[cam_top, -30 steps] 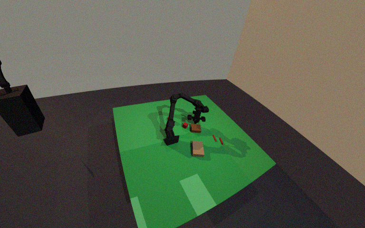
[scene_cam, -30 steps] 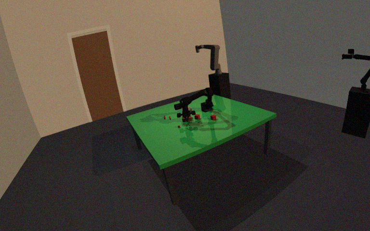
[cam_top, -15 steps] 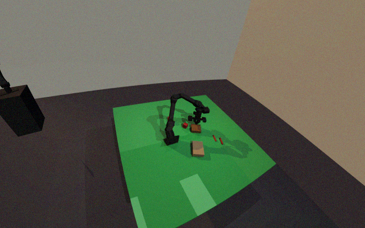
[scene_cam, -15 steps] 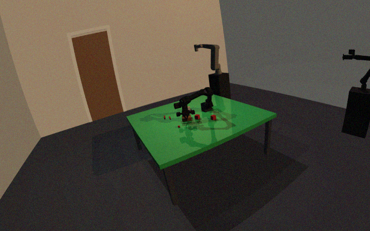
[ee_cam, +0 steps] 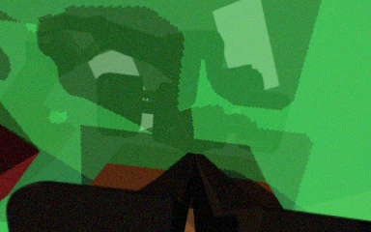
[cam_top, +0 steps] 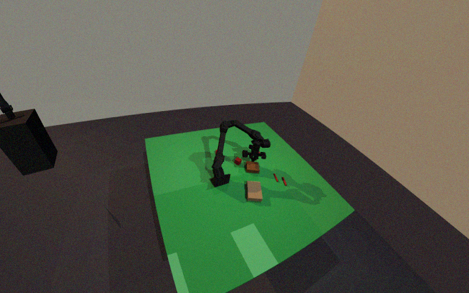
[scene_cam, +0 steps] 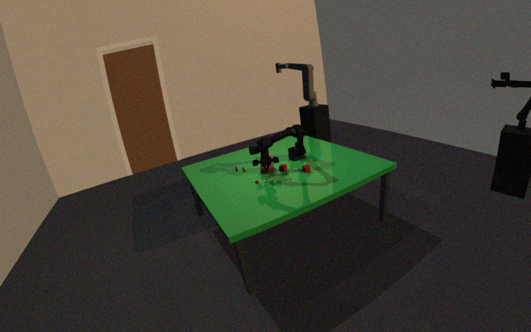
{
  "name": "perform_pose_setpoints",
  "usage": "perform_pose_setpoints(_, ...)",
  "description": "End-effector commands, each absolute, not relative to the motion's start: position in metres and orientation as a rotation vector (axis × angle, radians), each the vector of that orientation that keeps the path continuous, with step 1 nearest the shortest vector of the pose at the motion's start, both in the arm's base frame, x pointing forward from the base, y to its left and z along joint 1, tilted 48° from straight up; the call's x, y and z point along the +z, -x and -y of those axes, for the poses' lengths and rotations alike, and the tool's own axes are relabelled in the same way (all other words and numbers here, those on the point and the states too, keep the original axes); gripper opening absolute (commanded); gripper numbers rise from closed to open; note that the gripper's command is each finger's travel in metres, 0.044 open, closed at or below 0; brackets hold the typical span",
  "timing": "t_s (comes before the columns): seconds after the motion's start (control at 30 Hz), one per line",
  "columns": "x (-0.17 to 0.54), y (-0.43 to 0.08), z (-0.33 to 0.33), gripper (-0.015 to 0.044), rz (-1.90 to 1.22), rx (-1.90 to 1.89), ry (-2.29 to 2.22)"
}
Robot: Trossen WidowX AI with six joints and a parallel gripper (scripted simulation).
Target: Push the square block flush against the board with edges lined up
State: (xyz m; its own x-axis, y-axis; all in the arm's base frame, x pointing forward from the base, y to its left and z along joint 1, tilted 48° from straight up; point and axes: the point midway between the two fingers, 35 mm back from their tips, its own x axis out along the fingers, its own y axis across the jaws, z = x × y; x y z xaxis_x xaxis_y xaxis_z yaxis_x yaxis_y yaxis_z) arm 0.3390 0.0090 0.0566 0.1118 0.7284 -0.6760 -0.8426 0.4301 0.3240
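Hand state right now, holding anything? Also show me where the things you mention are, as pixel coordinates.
Hand [cam_top: 253, 160] [scene_cam: 267, 171] [ee_cam: 193, 160]: closed, holding nothing; tips by the brown block [cam_top: 253, 168] [scene_cam: 270, 168] [ee_cam: 128, 176].

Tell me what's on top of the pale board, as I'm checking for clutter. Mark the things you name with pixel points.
Nothing shows on the pale board [cam_top: 254, 190], only shadow; its underside is hidden.
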Motion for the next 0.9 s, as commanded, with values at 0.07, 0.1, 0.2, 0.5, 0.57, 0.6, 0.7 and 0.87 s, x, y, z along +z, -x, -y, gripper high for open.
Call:
perform_pose_setpoints(0.07, 0.047, -0.331, -0.004, 0.0000, -0.899, 1.164, 0.153)
perform_pose_setpoints(0.1, 0.046, -0.331, -0.003, 0.0000, -0.900, 1.164, 0.153)
perform_pose_setpoints(0.2, 0.042, -0.328, -0.001, 0.0000, -0.900, 1.164, 0.153)
perform_pose_setpoints(0.5, 0.032, -0.319, 0.007, 0.0000, -0.900, 1.164, 0.153)
perform_pose_setpoints(0.57, 0.030, -0.317, 0.009, 0.0000, -0.900, 1.164, 0.153)
perform_pose_setpoints(0.6, 0.029, -0.316, 0.010, 0.0000, -0.900, 1.164, 0.153)
perform_pose_setpoints(0.7, 0.026, -0.313, 0.012, 0.0000, -0.900, 1.165, 0.152)
perform_pose_setpoints(0.87, 0.021, -0.308, 0.016, 0.0000, -0.899, 1.165, 0.152)
